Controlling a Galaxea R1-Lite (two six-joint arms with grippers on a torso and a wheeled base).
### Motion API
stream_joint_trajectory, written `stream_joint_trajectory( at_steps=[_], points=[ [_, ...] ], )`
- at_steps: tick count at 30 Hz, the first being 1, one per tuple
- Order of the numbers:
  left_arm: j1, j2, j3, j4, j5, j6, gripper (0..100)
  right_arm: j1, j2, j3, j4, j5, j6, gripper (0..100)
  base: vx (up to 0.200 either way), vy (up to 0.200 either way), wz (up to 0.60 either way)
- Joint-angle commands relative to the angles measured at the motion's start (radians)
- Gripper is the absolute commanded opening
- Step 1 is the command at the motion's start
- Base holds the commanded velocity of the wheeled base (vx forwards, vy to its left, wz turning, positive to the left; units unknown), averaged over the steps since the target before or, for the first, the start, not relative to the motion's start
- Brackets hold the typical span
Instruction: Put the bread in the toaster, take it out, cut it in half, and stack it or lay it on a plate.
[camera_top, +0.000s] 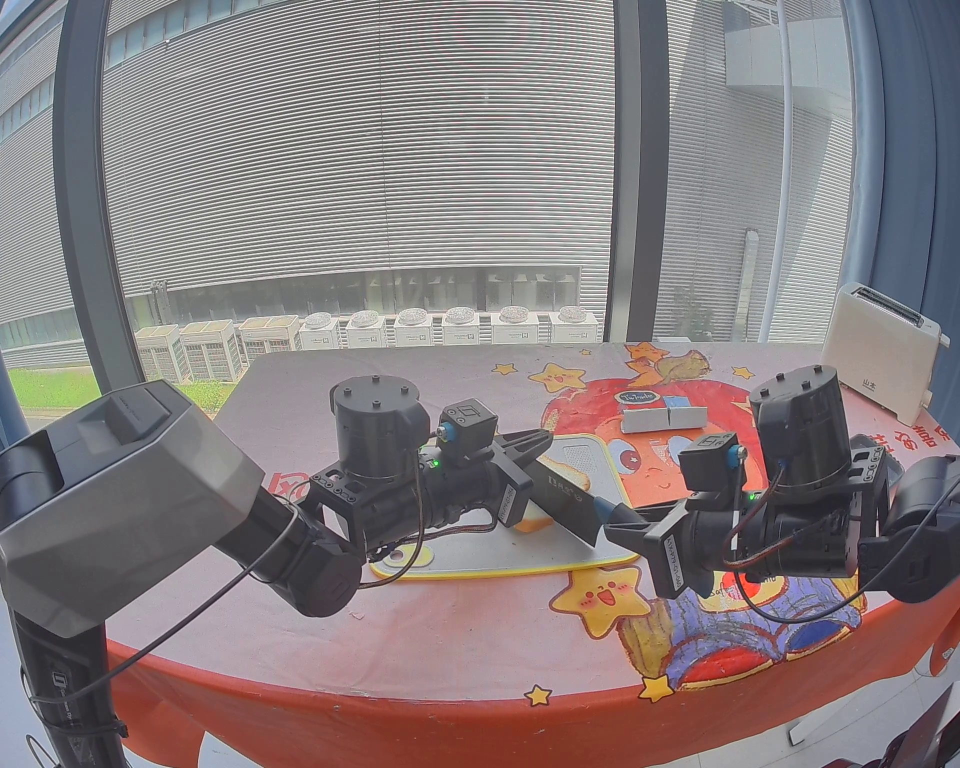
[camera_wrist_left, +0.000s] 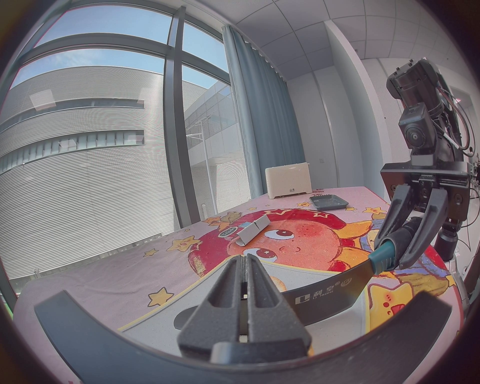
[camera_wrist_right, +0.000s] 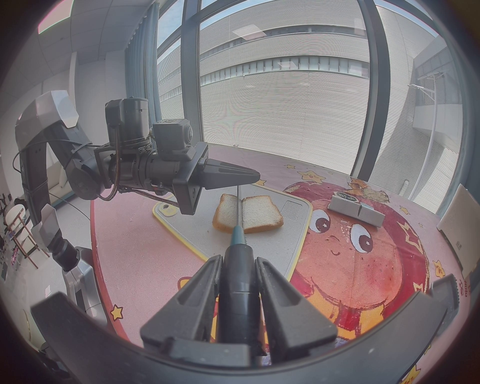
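A slice of bread (camera_wrist_right: 255, 214) lies on the pale cutting board (camera_wrist_right: 280, 245). My right gripper (camera_wrist_right: 239, 261) is shut on the teal-and-black handle of a knife (camera_top: 565, 500). Its dark blade stands edge-down across the middle of the slice. In the head view the blade hides most of the bread (camera_top: 568, 470). My left gripper (camera_top: 545, 440) is shut on nothing and hovers just above the far side of the bread; from the right wrist it is the left gripper (camera_wrist_right: 256, 176) pointing over the slice. The white toaster (camera_top: 885, 350) stands at the far right of the table.
A grey knife rest (camera_top: 660, 415) lies beyond the cutting board (camera_top: 480, 555). A dark rectangular plate (camera_wrist_left: 328, 201) sits near the toaster (camera_wrist_left: 289, 180). The tablecloth's front edge runs close below both arms. Windows stand behind the table.
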Motion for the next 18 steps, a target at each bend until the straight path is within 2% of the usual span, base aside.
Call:
stream_joint_trajectory(
  at_steps=[1, 18],
  points=[
    [0.008, -0.001, -0.013, -0.004, 0.000, -0.001, 0, 0.001, 0.014, 0.002, 0.002, 0.001, 0.002, 0, 0.000, 0.000, 0.00],
    [-0.024, -0.047, 0.051, -0.007, 0.000, 0.002, 0, 0.002, -0.041, 0.008, 0.018, 0.000, 0.002, 0, 0.000, 0.000, 0.00]
  ],
)
